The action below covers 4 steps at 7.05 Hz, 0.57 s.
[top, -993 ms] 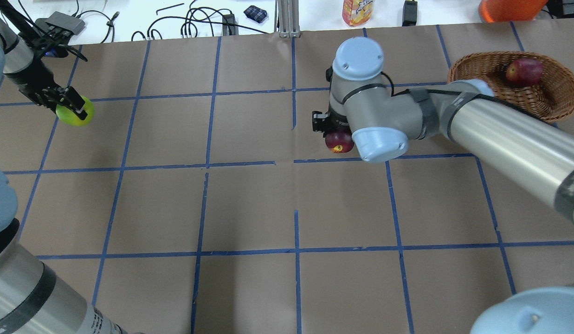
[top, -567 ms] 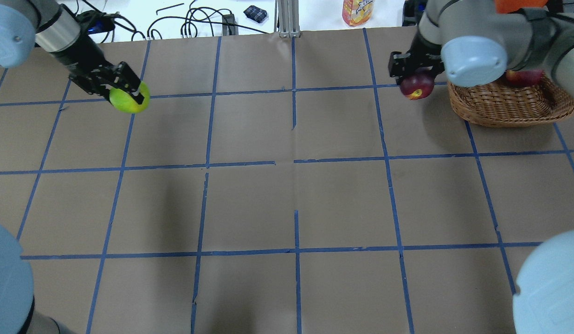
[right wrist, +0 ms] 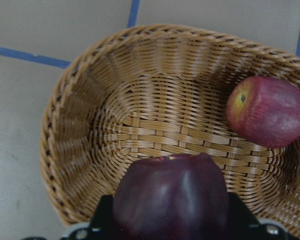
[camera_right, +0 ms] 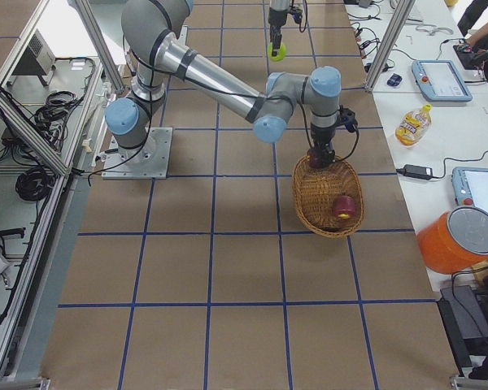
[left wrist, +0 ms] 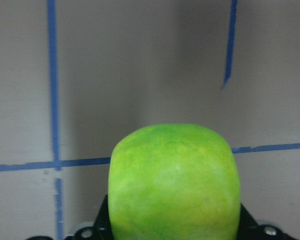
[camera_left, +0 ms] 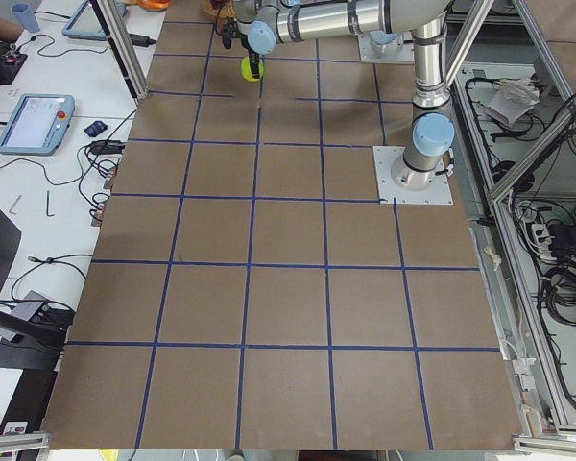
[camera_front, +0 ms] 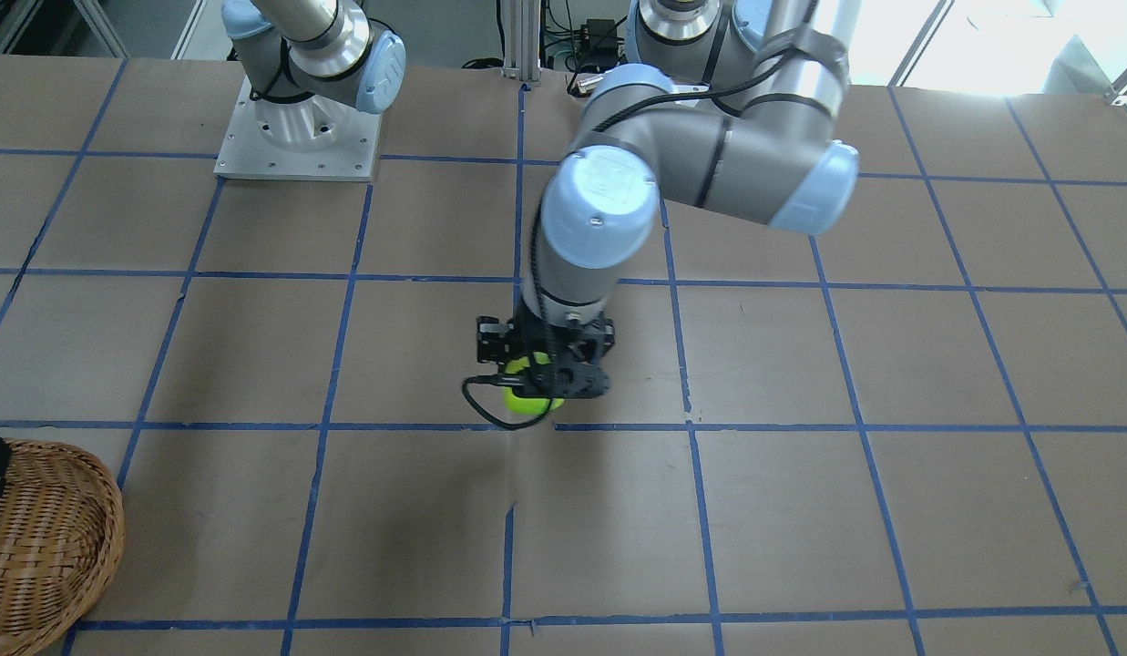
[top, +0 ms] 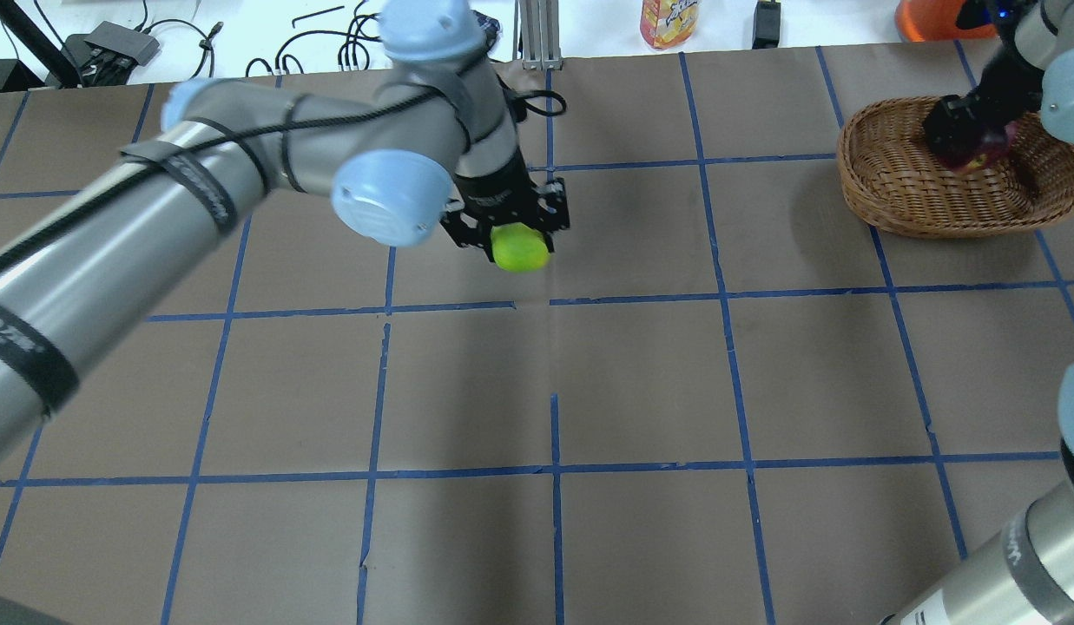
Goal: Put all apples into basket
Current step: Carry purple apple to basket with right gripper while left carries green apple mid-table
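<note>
My left gripper (top: 512, 236) is shut on the glossy lime green apple (top: 520, 248) and holds it above the middle of the table; the apple also shows in the front view (camera_front: 527, 403) and fills the left wrist view (left wrist: 175, 182). My right gripper (top: 966, 139) is shut on the dark purple-maroon apple (right wrist: 172, 200) and holds it over the inside of the wicker basket (top: 884, 200) at the far right. The matte red apple (right wrist: 267, 112) lies in the basket against its wall. In the overhead view the red apple is hidden by the right gripper.
Beyond the far table edge stand an orange drink bottle (top: 669, 22), an orange container (top: 927, 17), cables (top: 354, 43) and an aluminium post (top: 537, 35). The right arm's base plate (camera_front: 294, 137) sits on the robot's side. Blue tape lines grid the brown table.
My left gripper has carried the green apple from the far left to the table's middle. My right gripper has carried the maroon apple from beside the basket to over its inside.
</note>
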Motion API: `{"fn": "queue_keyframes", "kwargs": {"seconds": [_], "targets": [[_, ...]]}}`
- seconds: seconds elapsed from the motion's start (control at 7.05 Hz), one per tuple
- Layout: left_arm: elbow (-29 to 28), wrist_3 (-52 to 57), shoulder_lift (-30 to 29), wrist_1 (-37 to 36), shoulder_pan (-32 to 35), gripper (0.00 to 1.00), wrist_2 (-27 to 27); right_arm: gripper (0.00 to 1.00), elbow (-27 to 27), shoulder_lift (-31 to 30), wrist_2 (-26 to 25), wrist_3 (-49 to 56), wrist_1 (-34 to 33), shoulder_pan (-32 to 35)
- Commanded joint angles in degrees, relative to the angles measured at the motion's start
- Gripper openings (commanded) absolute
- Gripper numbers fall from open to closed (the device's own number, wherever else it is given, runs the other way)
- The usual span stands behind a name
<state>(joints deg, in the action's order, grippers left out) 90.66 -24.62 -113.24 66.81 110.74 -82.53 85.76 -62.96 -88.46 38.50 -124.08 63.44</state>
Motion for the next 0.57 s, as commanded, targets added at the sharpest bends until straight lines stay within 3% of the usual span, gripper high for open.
{"fn": "queue_keyframes", "kwargs": {"seconds": [0.0, 0.14, 0.28, 0.43], "targets": [[5.92, -12.86, -3.98, -14.79, 8.77, 0.00, -1.32, 0.69, -3.39, 6.16, 4.51, 6.56, -3.70, -4.02], [5.94, -12.82, -6.27, -16.43, 10.27, 0.18, -1.58, 0.96, -4.89, 7.05, 4.61, 7.54, -2.67, -4.02], [5.59, -11.78, -7.51, -18.45, 10.37, 0.41, -1.75, 1.00, -4.73, 6.71, 4.52, 7.64, -2.48, -4.02], [5.41, -10.20, -8.04, -18.91, 10.29, 0.83, -4.45, 1.00, -5.08, 5.75, 4.35, 7.47, 1.78, -3.76]]}}
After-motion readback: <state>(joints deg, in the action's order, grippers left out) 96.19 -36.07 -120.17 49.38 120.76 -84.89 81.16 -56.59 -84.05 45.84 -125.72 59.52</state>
